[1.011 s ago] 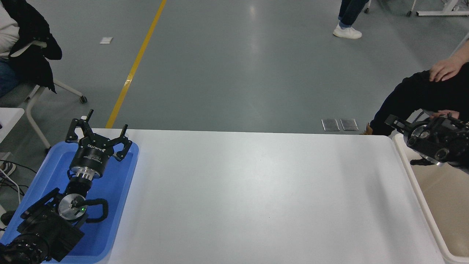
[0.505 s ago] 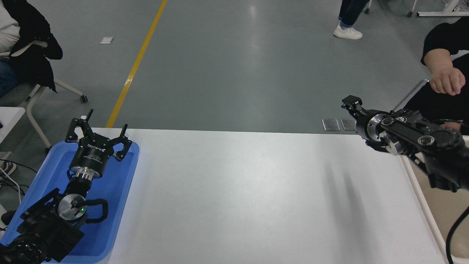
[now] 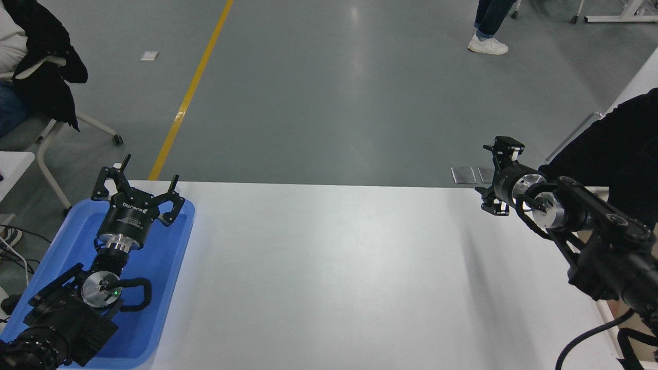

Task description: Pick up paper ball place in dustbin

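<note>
The paper ball is not in view anywhere on the table. The beige dustbin stands off the table's right end and is almost wholly hidden behind my right arm; only a sliver of its rim (image 3: pixel 603 311) shows. My right gripper (image 3: pixel 489 176) hovers over the table's far right corner, pointing left, open and empty. My left gripper (image 3: pixel 138 181) is open and empty, parked over the blue tray (image 3: pixel 169 267) at the lower left.
A person's black sleeve (image 3: pixel 617 149) is close behind my right arm at the right edge. A seated person (image 3: pixel 31 56) is at the upper left, and another person's legs (image 3: pixel 488 25) show at the top. The white table (image 3: pixel 334 272) shows no objects.
My right arm has swung from above the dustbin leftward and out over the table's far right corner. The person's hand at the right has pulled back, leaving only the sleeve.
</note>
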Controlling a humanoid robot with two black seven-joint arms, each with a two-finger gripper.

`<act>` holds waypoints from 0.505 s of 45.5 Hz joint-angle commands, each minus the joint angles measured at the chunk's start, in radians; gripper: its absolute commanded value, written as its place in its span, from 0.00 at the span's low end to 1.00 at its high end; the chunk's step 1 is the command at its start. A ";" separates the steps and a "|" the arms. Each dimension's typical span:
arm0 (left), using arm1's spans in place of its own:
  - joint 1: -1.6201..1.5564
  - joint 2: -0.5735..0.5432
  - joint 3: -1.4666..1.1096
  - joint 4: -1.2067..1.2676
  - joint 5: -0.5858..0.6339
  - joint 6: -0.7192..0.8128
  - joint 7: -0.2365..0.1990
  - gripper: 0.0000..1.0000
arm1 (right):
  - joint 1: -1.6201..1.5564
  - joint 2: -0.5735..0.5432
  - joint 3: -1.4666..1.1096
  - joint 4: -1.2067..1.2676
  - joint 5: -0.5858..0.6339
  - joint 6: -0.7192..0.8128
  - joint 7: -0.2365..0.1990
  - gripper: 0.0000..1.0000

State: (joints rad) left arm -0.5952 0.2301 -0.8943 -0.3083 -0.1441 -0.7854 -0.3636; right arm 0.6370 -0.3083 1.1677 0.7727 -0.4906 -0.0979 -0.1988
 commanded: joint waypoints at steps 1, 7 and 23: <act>0.000 0.000 0.000 0.000 0.000 0.000 0.000 1.00 | -0.080 0.026 0.222 0.033 0.000 0.064 0.183 1.00; 0.000 0.000 0.000 0.000 0.000 0.000 0.000 1.00 | -0.115 0.032 0.263 0.031 0.000 0.156 0.304 1.00; 0.000 0.000 0.000 0.000 0.000 0.000 0.000 1.00 | -0.191 0.106 0.357 0.033 0.009 0.172 0.457 1.00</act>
State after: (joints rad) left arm -0.5952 0.2300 -0.8942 -0.3083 -0.1441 -0.7854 -0.3642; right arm 0.4978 -0.2426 1.4508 0.8014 -0.4881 0.0453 0.1700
